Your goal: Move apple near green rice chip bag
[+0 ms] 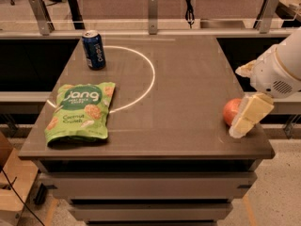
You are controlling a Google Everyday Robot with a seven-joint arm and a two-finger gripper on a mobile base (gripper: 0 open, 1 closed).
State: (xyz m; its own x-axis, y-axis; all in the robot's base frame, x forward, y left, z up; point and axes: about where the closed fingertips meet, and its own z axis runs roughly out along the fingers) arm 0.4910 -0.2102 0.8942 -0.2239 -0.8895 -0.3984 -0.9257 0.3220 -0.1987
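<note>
The apple [231, 110] is round and red-orange and sits on the dark table [188, 88] near its right front edge. My gripper [243, 122] is cream-coloured and reaches down from the white arm at the right. It is open above the apple, not yet against it, and hides part of it. The green rice chip bag [81, 111] lies flat at the table's left front, far from the apple, with white "Jang" lettering facing up.
A dark blue drink can [94, 49] stands upright at the back left. A white arc line [149, 74] runs across the tabletop between the bag and the apple. A rail with metal posts [152, 6] runs behind the table.
</note>
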